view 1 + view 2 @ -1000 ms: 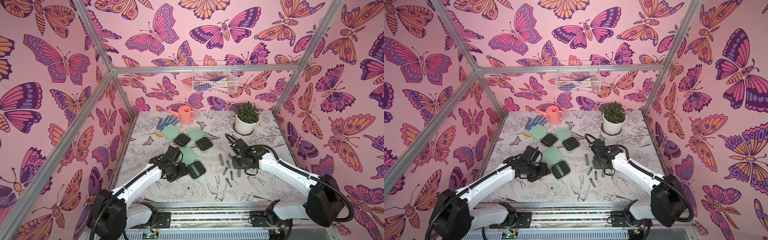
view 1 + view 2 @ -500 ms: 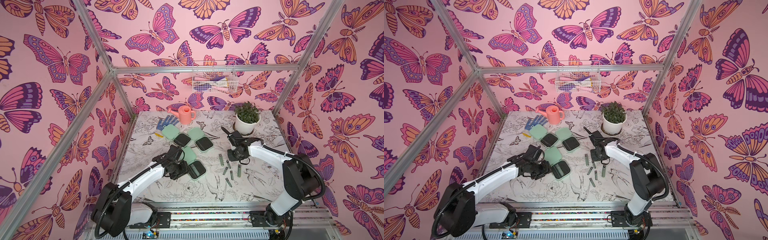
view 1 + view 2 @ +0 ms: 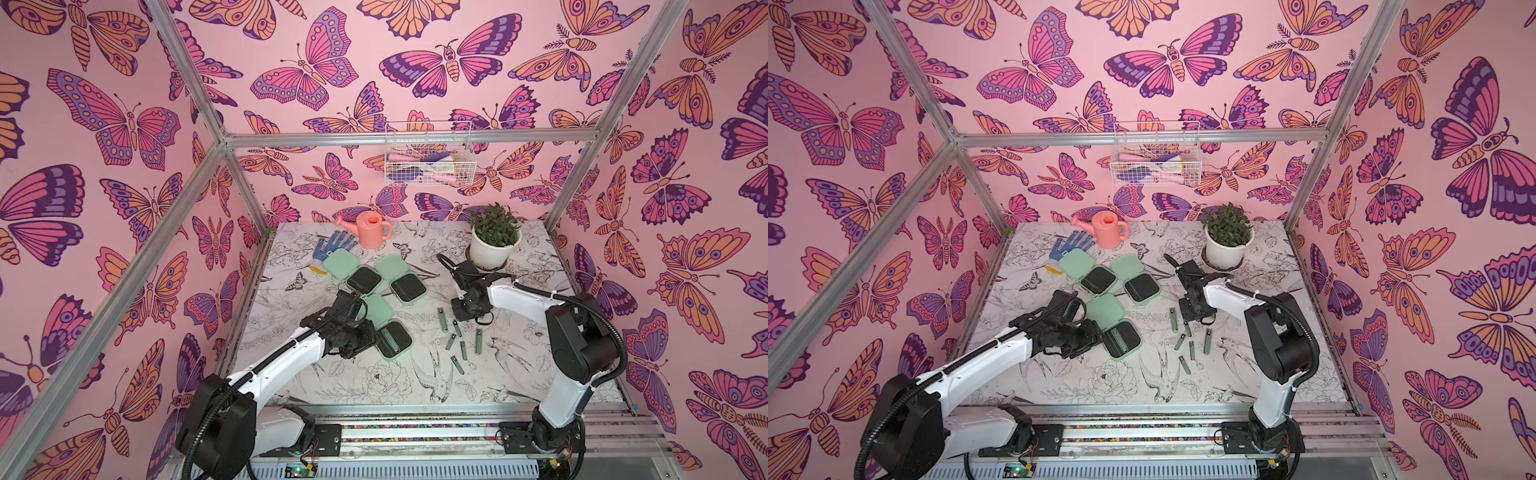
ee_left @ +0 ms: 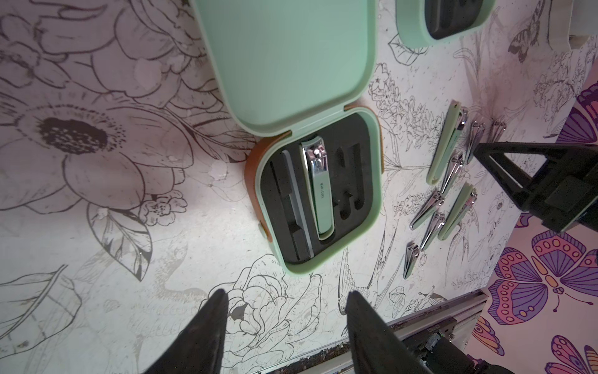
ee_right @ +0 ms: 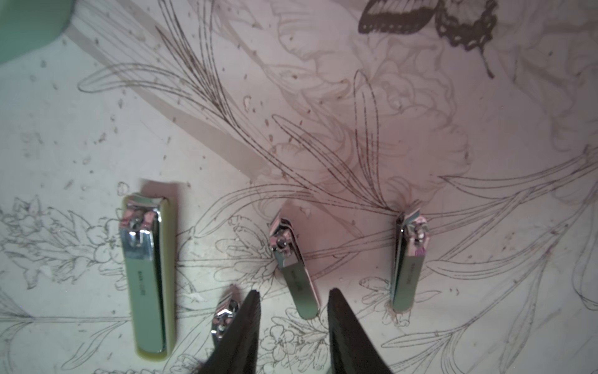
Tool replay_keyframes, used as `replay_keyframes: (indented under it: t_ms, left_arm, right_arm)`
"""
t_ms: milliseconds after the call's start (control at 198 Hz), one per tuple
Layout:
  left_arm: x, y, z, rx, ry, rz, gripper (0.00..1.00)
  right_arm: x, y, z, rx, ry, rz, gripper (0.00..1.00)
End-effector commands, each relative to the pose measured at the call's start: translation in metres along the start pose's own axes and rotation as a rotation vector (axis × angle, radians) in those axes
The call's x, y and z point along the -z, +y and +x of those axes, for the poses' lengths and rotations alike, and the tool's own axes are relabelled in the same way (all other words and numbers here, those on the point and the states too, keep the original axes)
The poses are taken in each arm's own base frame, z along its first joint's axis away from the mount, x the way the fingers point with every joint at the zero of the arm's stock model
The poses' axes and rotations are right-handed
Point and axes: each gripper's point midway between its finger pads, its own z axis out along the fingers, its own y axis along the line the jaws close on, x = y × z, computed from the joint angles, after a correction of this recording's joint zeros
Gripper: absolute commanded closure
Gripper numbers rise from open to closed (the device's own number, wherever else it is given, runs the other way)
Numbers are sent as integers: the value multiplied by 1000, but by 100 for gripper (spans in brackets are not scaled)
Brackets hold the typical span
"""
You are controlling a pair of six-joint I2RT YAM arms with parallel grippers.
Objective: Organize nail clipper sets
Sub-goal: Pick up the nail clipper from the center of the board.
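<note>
Nail clipper cases (image 3: pixel 363 278): three, lids open, mid-desk (image 3: pixel 332 386). Nearest case (image 4: pixel 284 58) holds one clipper (image 4: pixel 318 191). Loose clippers (image 3: pixel 478 341) alongside. Left end effector (image 4: pixel 286 296) spread, empty. Right end effector (image 5: pixel 294 293) spread, straddling small clipper (image 5: pixel 293 268).

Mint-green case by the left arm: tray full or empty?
Partly filled: the open mint-green hinged plastic case holds one large metal nail clipper and a slim strip beside it; other black slots are bare.

There are three mint-green cases (image 3: pixel 377 308) and nine nail clippers (image 3: pixel 478 341): one large clipper (image 4: pixel 320 194) inside a case, two more large and six small clippers (image 4: pixel 427 209) loose. There is also one glove (image 3: pixel 332 245), one watering can (image 3: pixel 371 230), one potted plant (image 3: pixel 494 241) and one wire basket (image 3: pixel 428 181).
</note>
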Motion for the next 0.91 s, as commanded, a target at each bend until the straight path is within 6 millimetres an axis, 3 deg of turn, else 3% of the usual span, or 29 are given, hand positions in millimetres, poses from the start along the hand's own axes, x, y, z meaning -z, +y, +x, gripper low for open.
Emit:
replay_keyframes:
  t_ms: [0, 490, 905]
  left_arm:
    - [0, 4, 6, 15, 8, -6, 39]
    - [1, 3, 7, 19, 13, 2, 40]
    - [2, 3, 7, 21, 10, 3, 41]
  right_arm:
    - [-5, -2, -9, 4, -7, 1, 63]
    - [-19, -4, -10, -19, 16, -4, 70]
    - [-19, -2, -10, -23, 17, -14, 79]
